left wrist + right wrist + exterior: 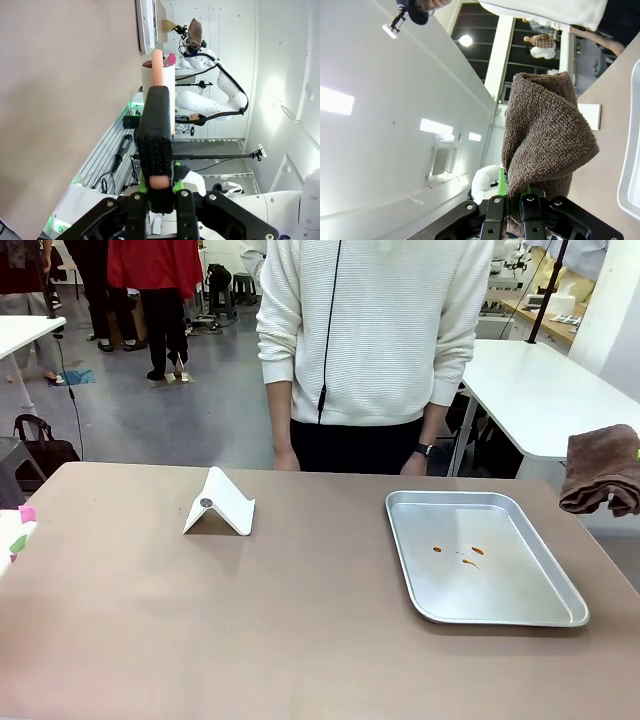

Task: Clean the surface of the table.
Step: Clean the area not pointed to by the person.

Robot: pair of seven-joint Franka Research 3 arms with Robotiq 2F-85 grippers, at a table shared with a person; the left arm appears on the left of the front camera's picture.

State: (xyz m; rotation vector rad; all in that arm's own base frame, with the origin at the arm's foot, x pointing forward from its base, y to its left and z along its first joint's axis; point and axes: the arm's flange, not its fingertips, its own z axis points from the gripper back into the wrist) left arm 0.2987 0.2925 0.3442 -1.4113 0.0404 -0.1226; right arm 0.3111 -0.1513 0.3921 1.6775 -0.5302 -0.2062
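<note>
While our right gripper [514, 194] by the table [300, 620]'s right edge clamps a brown towel [545, 140], our left gripper [159, 186] pinches a white spray bottle.

The taupe-brown table [300, 650] fills the lower frame. On it, a white folded stand [220, 503] sits upper left of centre and a silver tray [520, 585] lies at right.

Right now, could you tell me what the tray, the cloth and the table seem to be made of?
Tray: metal, likely steel or aluminium; silvery sheen, rolled rim.
Cloth: brown terry fabric; looped, fuzzy pile.
Table: matte taupe top, perhaps laminate; even, no gloss.
</note>
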